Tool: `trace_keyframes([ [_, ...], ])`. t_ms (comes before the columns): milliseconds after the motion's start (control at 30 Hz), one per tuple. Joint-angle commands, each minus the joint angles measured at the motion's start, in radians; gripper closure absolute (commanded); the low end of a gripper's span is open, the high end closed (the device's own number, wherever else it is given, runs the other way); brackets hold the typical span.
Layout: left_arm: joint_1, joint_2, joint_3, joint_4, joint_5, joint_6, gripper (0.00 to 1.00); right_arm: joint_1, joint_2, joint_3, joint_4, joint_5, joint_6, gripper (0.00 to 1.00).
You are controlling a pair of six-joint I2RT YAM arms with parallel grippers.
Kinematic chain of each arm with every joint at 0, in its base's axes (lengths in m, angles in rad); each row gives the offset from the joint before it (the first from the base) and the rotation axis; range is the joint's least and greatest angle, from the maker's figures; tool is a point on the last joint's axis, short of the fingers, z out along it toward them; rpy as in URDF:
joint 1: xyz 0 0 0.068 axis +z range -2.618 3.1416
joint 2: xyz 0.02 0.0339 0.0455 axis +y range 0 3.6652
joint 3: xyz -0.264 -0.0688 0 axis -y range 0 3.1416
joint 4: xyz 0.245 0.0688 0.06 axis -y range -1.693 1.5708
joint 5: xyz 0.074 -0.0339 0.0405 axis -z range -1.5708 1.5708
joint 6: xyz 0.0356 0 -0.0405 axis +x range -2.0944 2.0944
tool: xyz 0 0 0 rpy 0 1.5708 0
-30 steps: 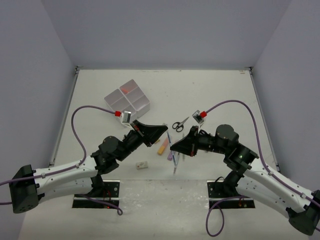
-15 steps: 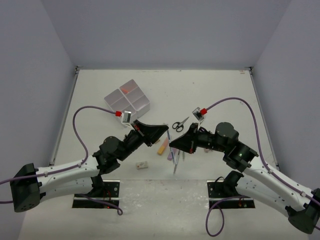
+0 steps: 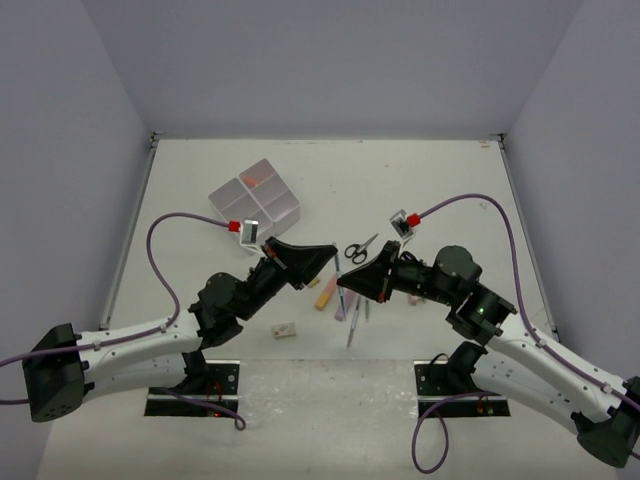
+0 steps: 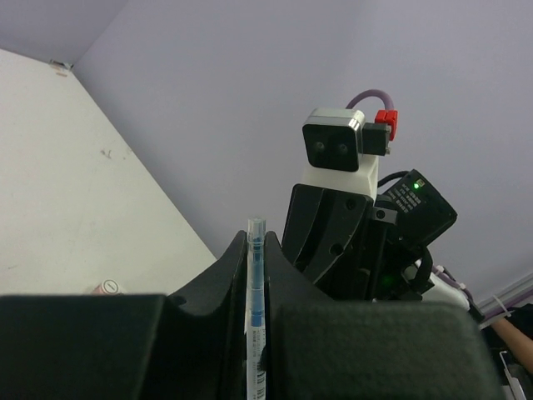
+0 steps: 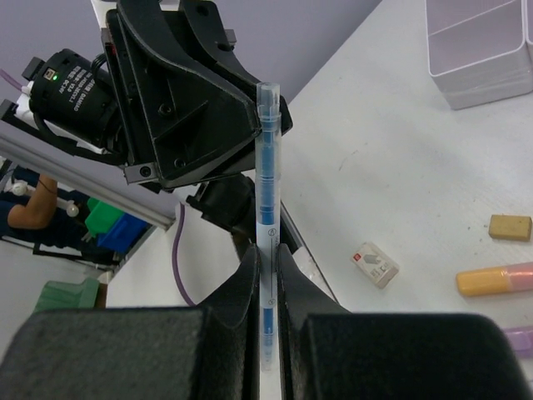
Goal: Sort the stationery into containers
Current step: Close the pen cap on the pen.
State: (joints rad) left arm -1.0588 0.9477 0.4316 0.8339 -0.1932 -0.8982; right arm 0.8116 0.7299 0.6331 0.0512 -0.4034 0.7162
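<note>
From above, the right gripper (image 3: 352,281) has swung up and inward over the last second. It now sits tip to tip with the left gripper (image 3: 322,262), which has hardly moved. The scissors (image 3: 361,249) lie just beyond that meeting point. The orange highlighter (image 3: 325,297) and the loose pens (image 3: 350,318) lie on the table (image 3: 430,180) under and nearer than it, and the bins (image 3: 240,200) stand well beyond the left gripper on its outer side. In the left wrist view a clear, blue-cored pen (image 4: 256,283) stands in the gap between the left fingers, close on both sides. I cannot tell whether they still pinch it or have begun to let go. The right arm's wrist camera (image 4: 333,150) looms straight ahead. In the right wrist view the same pen runs up between the right fingers, which are clamped on its barrel. Its upper end reaches the left gripper's tips. A white eraser (image 5: 374,263) and a beige eraser (image 5: 509,227) lie off to the fingers' right. This looks like a mid-air hand-over, so the pen is not yet in any bin.
</note>
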Motion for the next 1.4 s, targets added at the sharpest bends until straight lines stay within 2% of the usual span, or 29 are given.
trace_keyframes([
  [0, -0.003, 0.022, 0.021, -0.036, 0.044, 0.028, 0.75, -0.002, -0.003, 0.054, 0.124, 0.021, -0.033, 1.0],
  [67, -0.003, 0.022, 0.045, -0.065, 0.052, 0.049, 0.57, -0.002, -0.006, 0.058, 0.109, 0.001, -0.061, 1.0],
  [100, -0.003, 0.021, 0.055, -0.076, 0.052, 0.055, 0.52, -0.002, -0.009, 0.059, 0.1, -0.003, -0.071, 1.0],
  [133, -0.003, 0.021, 0.063, -0.083, 0.05, 0.057, 0.52, -0.003, -0.014, 0.06, 0.089, -0.001, -0.076, 1.0],
  [200, -0.003, 0.019, 0.068, -0.085, 0.049, 0.059, 0.55, -0.003, -0.021, 0.06, 0.075, 0.009, -0.081, 1.0],
  [267, -0.003, 0.017, 0.07, -0.083, 0.053, 0.059, 0.76, -0.003, -0.025, 0.06, 0.066, 0.01, -0.084, 1.0],
  [300, -0.003, 0.017, 0.072, -0.082, 0.054, 0.059, 0.83, -0.002, -0.027, 0.059, 0.063, 0.011, -0.085, 1.0],
  [433, -0.001, 0.025, 0.081, -0.064, 0.1, 0.07, 1.0, -0.003, -0.029, 0.059, 0.058, 0.022, -0.089, 1.0],
  [533, -0.003, 0.029, 0.084, -0.054, 0.12, 0.077, 1.0, -0.002, -0.02, 0.064, 0.064, 0.013, -0.091, 0.99],
  [600, -0.003, 0.028, 0.088, -0.036, 0.151, 0.101, 1.0, -0.002, 0.007, 0.069, 0.08, -0.032, -0.097, 0.8],
  [633, -0.003, 0.027, 0.095, -0.033, 0.168, 0.116, 1.0, -0.003, 0.023, 0.069, 0.089, -0.059, -0.099, 0.75],
  [700, -0.003, 0.025, 0.113, -0.029, 0.205, 0.15, 1.0, -0.003, 0.059, 0.068, 0.114, -0.124, -0.095, 0.7],
  [767, -0.003, 0.023, 0.125, -0.033, 0.227, 0.168, 1.0, -0.002, 0.072, 0.068, 0.14, -0.17, -0.084, 0.7],
  [800, -0.003, 0.023, 0.136, -0.036, 0.234, 0.179, 1.0, -0.001, 0.092, 0.068, 0.167, -0.204, -0.076, 0.71],
  [833, -0.003, 0.023, 0.143, -0.04, 0.237, 0.187, 1.0, 0.0, 0.108, 0.07, 0.18, -0.224, -0.07, 0.77],
  [867, -0.003, 0.022, 0.146, -0.045, 0.236, 0.192, 1.0, 0.0, 0.114, 0.075, 0.178, -0.228, -0.065, 0.87],
  [900, -0.003, 0.02, 0.147, -0.047, 0.236, 0.194, 1.0, -0.001, 0.117, 0.077, 0.18, -0.23, -0.064, 0.89],
  [967, -0.003, 0.016, 0.147, -0.054, 0.223, 0.197, 1.0, 0.0, 0.112, 0.076, 0.175, -0.228, -0.069, 1.0],
  [1000, -0.004, 0.015, 0.149, -0.065, 0.215, 0.201, 0.99, 0.0, 0.106, 0.075, 0.171, -0.22, -0.074, 1.0],
  [1033, -0.004, 0.014, 0.153, -0.077, 0.207, 0.205, 0.94, 0.0, 0.1, 0.074, 0.166, -0.211, -0.078, 1.0],
  [1133, -0.003, 0.019, 0.177, -0.12, 0.197, 0.231, 0.37, -0.002, 0.082, 0.072, 0.145, -0.178, -0.093, 1.0],
  [1233, -0.003, 0.016, 0.214, -0.199, 0.156, 0.255, 0.08, -0.002, 0.076, 0.071, 0.124, -0.162, -0.11, 1.0],
  [1267, -0.003, 0.014, 0.228, -0.222, 0.131, 0.264, 0.0, -0.002, 0.077, 0.071, 0.118, -0.162, -0.115, 1.0],
  [1367, -0.003, 0.013, 0.307, -0.338, 0.039, 0.303, 0.02, -0.001, 0.087, 0.068, 0.117, -0.183, -0.121, 1.0],
])
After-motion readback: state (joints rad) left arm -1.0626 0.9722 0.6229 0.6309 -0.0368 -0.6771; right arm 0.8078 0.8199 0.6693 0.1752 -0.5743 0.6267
